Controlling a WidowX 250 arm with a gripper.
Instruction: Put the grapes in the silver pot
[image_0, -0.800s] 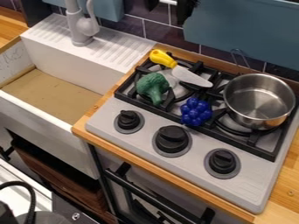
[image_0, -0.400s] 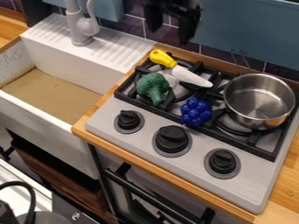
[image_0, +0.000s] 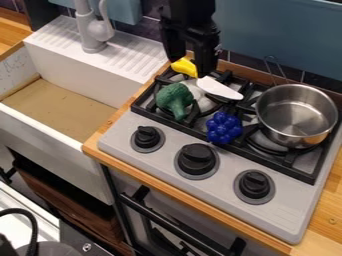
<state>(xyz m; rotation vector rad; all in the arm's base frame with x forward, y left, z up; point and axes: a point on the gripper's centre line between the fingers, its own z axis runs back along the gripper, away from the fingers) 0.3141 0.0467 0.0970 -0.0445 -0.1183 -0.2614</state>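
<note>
gripper (image_0: 191, 66) above the far side of the stove (image_0: 284, 212), jaws apart
the blue grapes (image_0: 224, 127) sit on the black grate (image_0: 267, 163) toward its near edge, outside the silver pot (image_0: 292, 114) and just left of it; the green broccoli (image_0: 175, 99) lies left of the grapes, and the knife (image_0: 220, 89) lies on the far part of the grate, its yellow handle partly hidden behind the gripper and its blade pointing right
</note>
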